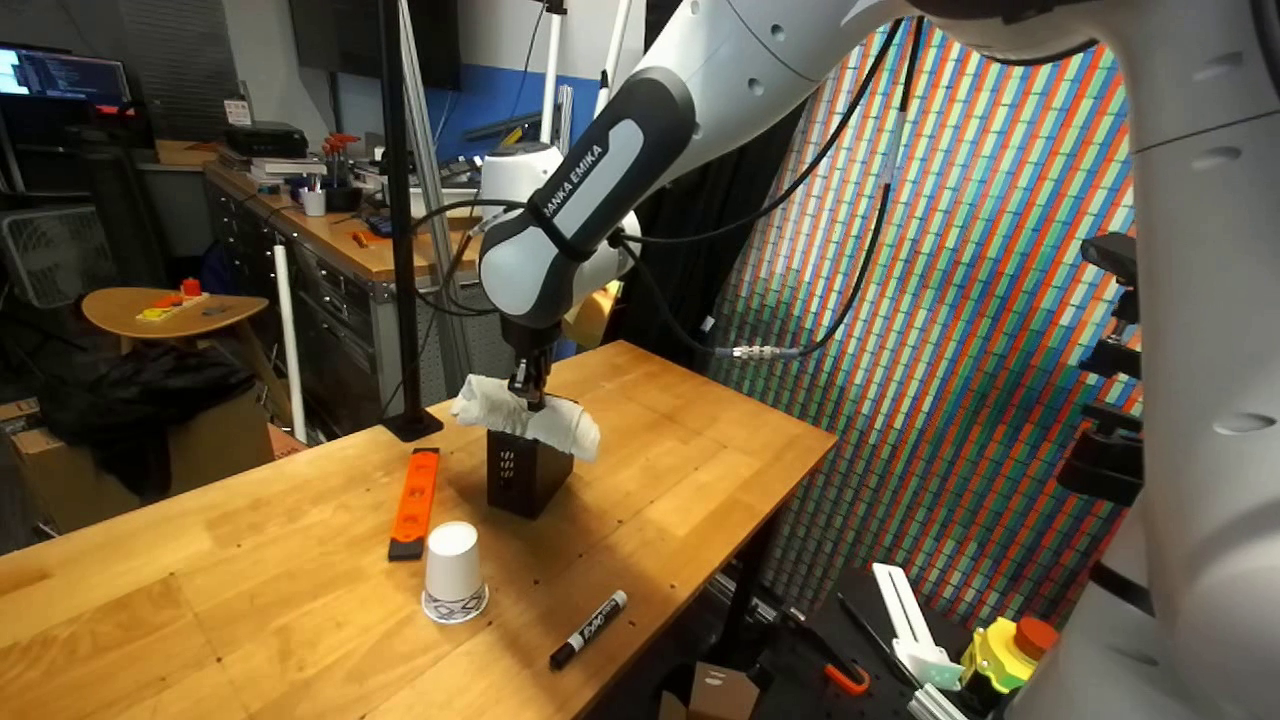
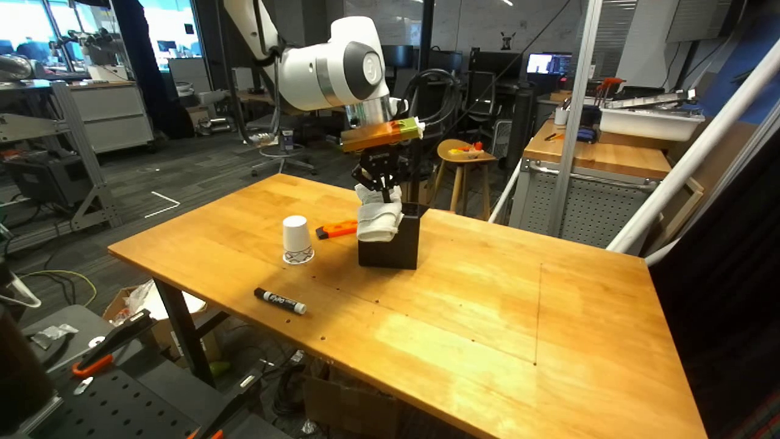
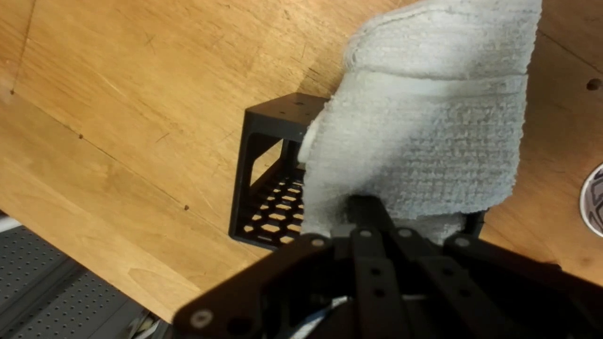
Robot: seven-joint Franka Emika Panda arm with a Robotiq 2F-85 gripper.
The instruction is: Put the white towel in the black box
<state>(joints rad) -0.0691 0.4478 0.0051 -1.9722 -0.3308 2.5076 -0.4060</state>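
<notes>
The white towel (image 1: 572, 428) is bunched across the top of the black box (image 1: 520, 485), one end hanging down outside it. In an exterior view the towel (image 2: 379, 224) covers part of the upper front of the box (image 2: 399, 255). In the wrist view the towel (image 3: 424, 127) hides most of the right part of the box (image 3: 278, 121); its honeycomb wall and open left part show. My gripper (image 1: 533, 398) points down over the box, its fingers close together on the middle of the towel. The fingertips (image 3: 365, 207) are partly sunk in the cloth; the grip itself is hidden.
On the wooden table (image 1: 300, 560) stand an upside-down paper cup (image 1: 452, 570), an orange level (image 1: 414, 500) beside the box, and a black marker (image 1: 588, 630) near the table's edge. A black post (image 1: 400, 250) rises at the table's far edge.
</notes>
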